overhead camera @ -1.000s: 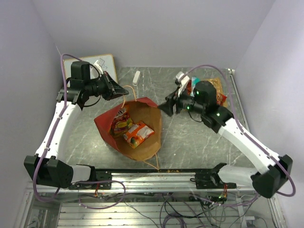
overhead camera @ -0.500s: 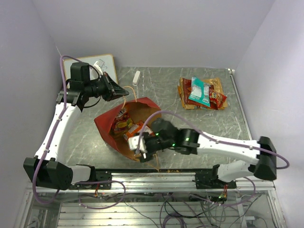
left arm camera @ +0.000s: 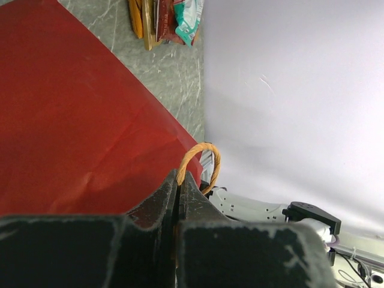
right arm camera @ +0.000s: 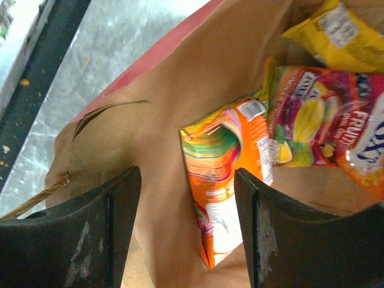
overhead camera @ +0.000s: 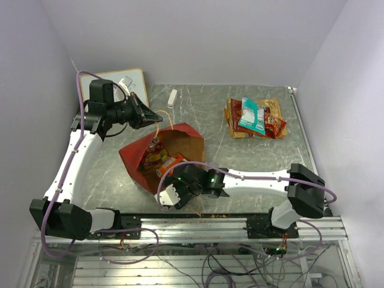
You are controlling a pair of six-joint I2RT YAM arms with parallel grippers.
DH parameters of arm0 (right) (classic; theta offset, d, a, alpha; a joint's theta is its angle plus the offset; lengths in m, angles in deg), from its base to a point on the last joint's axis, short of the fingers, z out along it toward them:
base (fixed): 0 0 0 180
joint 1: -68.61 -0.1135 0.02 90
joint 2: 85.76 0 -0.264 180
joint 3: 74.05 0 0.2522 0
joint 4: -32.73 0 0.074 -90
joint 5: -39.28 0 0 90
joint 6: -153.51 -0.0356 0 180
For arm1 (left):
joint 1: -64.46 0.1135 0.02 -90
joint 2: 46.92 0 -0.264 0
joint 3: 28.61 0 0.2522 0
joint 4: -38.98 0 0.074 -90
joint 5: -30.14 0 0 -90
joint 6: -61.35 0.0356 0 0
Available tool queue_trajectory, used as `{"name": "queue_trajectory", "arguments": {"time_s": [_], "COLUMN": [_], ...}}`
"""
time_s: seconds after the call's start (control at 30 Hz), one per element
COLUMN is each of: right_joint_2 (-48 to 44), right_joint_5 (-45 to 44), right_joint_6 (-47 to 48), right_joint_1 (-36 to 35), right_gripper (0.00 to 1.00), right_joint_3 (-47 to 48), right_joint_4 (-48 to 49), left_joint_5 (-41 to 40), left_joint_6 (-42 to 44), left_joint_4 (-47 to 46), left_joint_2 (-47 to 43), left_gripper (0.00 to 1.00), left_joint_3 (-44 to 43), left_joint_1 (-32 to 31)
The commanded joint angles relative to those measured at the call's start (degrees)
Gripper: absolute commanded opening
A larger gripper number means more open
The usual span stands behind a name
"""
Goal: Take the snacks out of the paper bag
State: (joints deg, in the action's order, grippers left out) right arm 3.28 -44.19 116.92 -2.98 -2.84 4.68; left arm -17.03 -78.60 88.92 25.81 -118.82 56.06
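The red paper bag [overhead camera: 133, 151] lies open on the table, brown inside [right arm camera: 180, 96]. My left gripper [overhead camera: 151, 115] is shut on its tan cord handle [left arm camera: 204, 157], holding the mouth up; the bag's red outside [left arm camera: 66, 120] fills the left part of the left wrist view. My right gripper [overhead camera: 180, 181] is open at the bag's mouth, its jaws either side of an orange snack packet [right arm camera: 231, 174] lying inside. A purple and orange packet [right arm camera: 324, 126] and a yellow packet [right arm camera: 342, 36] lie deeper in. Snack packets [overhead camera: 255, 117] lie piled on the table at the back right.
A white whiteboard [overhead camera: 129, 84] lies at the back left. A small white object [overhead camera: 173, 97] lies behind the bag. The second cord handle [overhead camera: 195, 209] hangs toward the metal rail at the near table edge.
My right arm has swung from the back-right pile down to the front of the bag and reached into its mouth. The left gripper has kept still on the handle.
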Motion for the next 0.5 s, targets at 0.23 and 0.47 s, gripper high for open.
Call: {"name": "queue_trajectory", "arguments": {"time_s": [0.23,0.47], "right_joint_2": [5.97,10.72], "right_joint_5": [-4.31,-3.58], "right_joint_6": [7.18,8.60], "right_joint_1": [1.16,2.53], "right_gripper": [0.63,0.62], "right_joint_3": [-4.22,-3.22], "right_joint_4": [13.13,18.46], "left_joint_5": [0.67,0.81], "left_joint_6": [1.88,3.75], "left_joint_4": [3.09,6.26], "left_joint_2": [-0.60,-0.14], "left_gripper": [0.07,0.07], "left_joint_3": [-2.53,-4.19], "left_joint_1": [0.14,0.15]}}
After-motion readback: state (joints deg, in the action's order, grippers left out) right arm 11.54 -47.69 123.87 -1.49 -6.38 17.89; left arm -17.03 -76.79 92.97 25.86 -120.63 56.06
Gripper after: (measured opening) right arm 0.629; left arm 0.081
